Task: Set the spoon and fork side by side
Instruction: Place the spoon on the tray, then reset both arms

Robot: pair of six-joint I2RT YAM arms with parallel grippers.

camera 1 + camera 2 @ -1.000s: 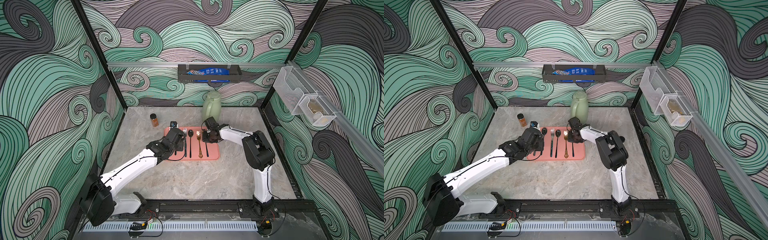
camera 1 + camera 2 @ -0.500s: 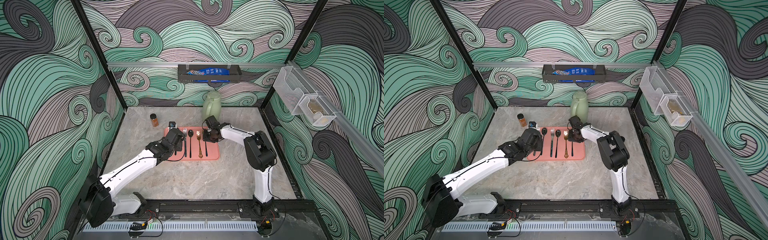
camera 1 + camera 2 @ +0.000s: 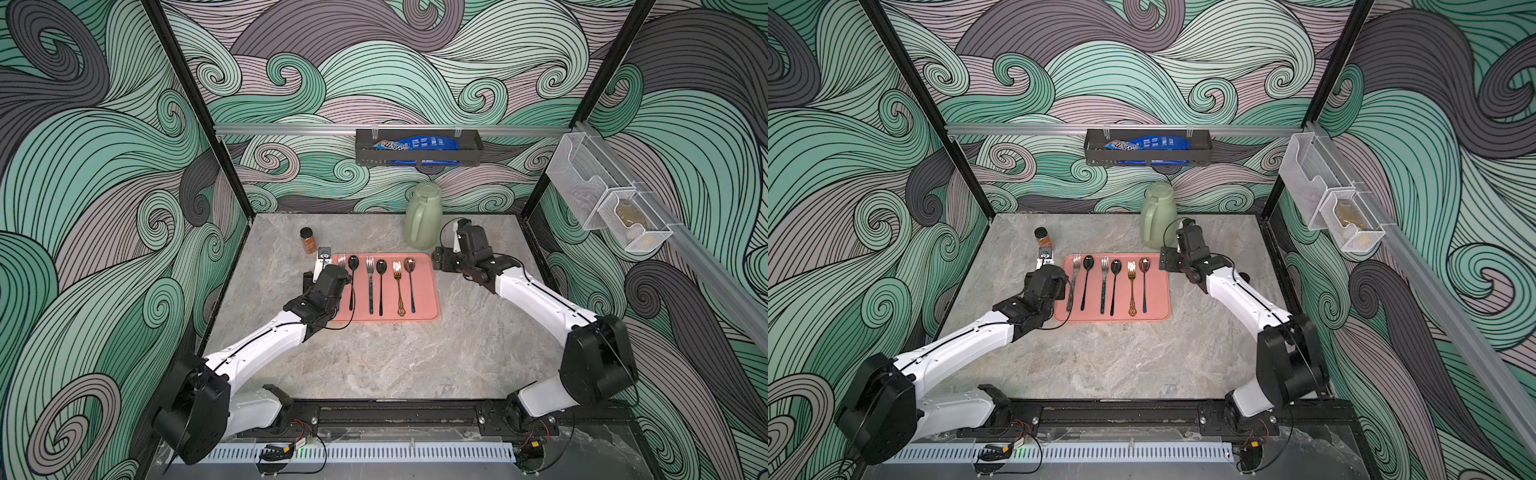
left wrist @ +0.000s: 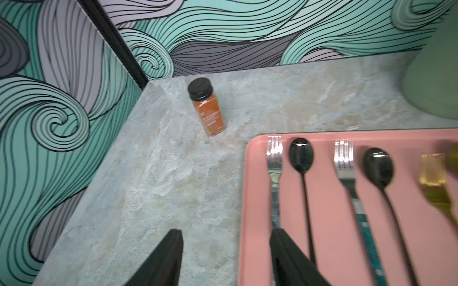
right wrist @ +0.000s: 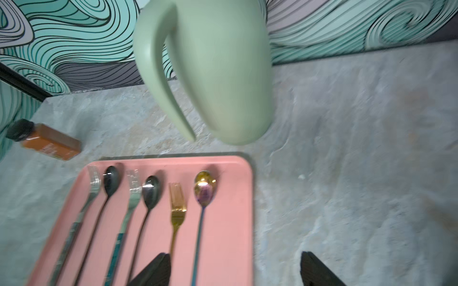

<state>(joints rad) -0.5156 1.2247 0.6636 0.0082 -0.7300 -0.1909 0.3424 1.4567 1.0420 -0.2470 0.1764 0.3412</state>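
Jaws stand apart and empty on both arms: my left gripper [image 4: 225,230] over the left edge of the pink tray [image 3: 427,291], my right gripper [image 5: 235,253] at its right edge. On it the gold fork [image 3: 399,286] and iridescent spoon [image 3: 409,264] lie side by side, handles toward me; beyond stand a spice jar [image 3: 308,241] and green jug [image 3: 422,216].

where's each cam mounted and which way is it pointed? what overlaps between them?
Both top views: high in front, angled down at the back wall; left arm, right arm, pink tray, green jug, spice jar.
Left wrist: on the left arm, facing the back left corner; jar, tray's left end; only open left gripper tips show.
Right wrist: on the right arm, facing the back wall; jug close, whole cutlery row; only open right gripper tips.
Shared: all show tray, jar, jug.
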